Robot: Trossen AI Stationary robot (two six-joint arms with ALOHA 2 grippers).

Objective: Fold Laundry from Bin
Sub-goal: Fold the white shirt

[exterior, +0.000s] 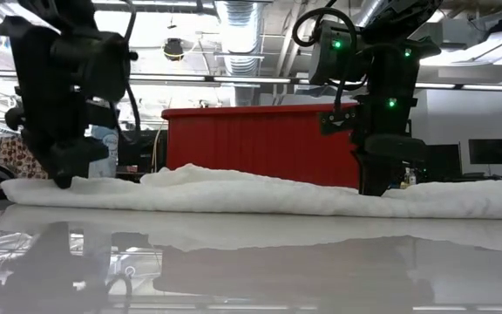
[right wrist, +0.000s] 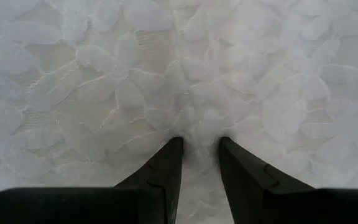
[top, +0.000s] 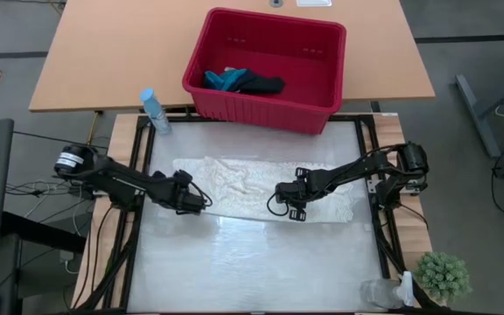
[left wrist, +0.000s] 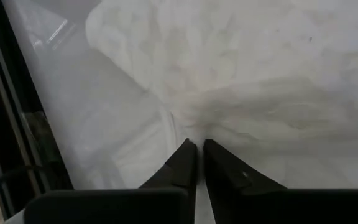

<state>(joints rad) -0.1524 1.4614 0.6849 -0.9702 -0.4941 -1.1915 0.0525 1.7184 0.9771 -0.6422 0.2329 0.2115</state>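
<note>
The large white lacy cloth (top: 261,185) lies spread in a long band across the middle of the table, and also shows in the low view (exterior: 260,192). My left gripper (top: 203,204) (left wrist: 197,144) is down at the cloth's near left edge, shut on it. My right gripper (top: 287,208) (right wrist: 199,142) is down on the cloth right of the middle, closed on a pucker of it. The red bin (top: 265,66) stands at the far side. It holds the teal item (top: 224,80) and the dark item (top: 261,84). My left gripper pinches the white cloth at its near left edge (left wrist: 194,127) between its two fingertips, which slant down and come from the table's left. The cloth lies on the table and puckers toward the fingers. My right gripper has a small raised pucker of the lacy cloth (right wrist: 199,127) between its two fingers. The fingers (right wrist: 166,168) point down onto the cloth, coming from the table's right. The cloth lies flat on the table around them.
A clear bottle with a blue cap (top: 154,111) stands at the table's far left corner beside the bin. A small green plant (top: 443,276) and a clear plastic object (top: 383,293) sit at the near right corner. The glossy table (top: 252,262) lies bare in front of the cloth.
</note>
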